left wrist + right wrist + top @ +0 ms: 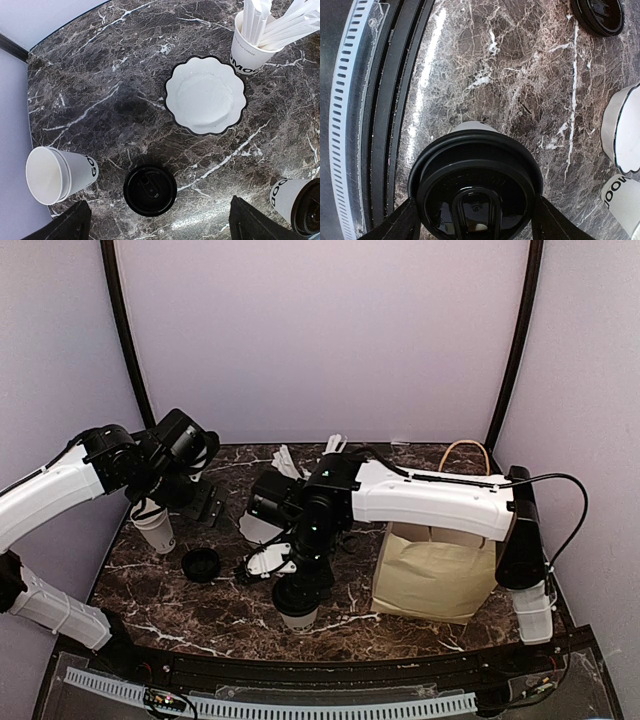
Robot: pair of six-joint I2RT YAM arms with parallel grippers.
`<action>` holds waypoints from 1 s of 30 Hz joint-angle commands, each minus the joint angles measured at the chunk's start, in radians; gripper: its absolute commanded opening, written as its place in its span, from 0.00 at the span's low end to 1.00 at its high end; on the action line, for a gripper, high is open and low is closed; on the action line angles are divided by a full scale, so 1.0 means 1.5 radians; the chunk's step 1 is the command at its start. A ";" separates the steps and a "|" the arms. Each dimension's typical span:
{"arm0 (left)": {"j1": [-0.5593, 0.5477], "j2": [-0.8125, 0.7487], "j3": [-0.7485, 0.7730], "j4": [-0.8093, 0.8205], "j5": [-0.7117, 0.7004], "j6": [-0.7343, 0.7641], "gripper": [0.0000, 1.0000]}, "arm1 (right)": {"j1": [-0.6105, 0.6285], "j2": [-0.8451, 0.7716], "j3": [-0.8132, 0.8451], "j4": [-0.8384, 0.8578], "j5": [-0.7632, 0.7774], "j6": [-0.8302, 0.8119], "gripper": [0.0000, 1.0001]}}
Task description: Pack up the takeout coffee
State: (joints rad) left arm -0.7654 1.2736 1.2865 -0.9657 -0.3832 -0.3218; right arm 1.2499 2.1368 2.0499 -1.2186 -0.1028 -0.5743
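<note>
One takeout coffee cup (299,617) with its black lid (475,175) on stands near the table's front edge. My right gripper (475,222) is down over it, a finger against each side of the lid with no gap showing. A second white cup (56,175) stands at the left with no lid on it. Its loose black lid (150,190) lies flat beside it. My left gripper (160,227) hangs wide open above that lid with nothing between its fingers. From above, the left gripper (200,502) is beside the lidless cup (155,528).
A brown paper bag (435,570) with handles stands upright at the right. A white scalloped bowl (206,95) sits mid-table. Behind it is a small cup of straws (252,45). The table's front rail (365,125) runs close to the lidded cup.
</note>
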 commanded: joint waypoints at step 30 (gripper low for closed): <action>0.004 0.002 0.027 -0.003 0.010 0.016 0.99 | 0.026 -0.001 -0.020 0.011 0.041 0.004 0.62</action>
State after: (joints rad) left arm -0.7654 1.2732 1.2938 -0.9661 -0.3779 -0.3099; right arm 1.2755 2.1319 2.0304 -1.1942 -0.0395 -0.5674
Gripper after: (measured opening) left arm 0.988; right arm 0.674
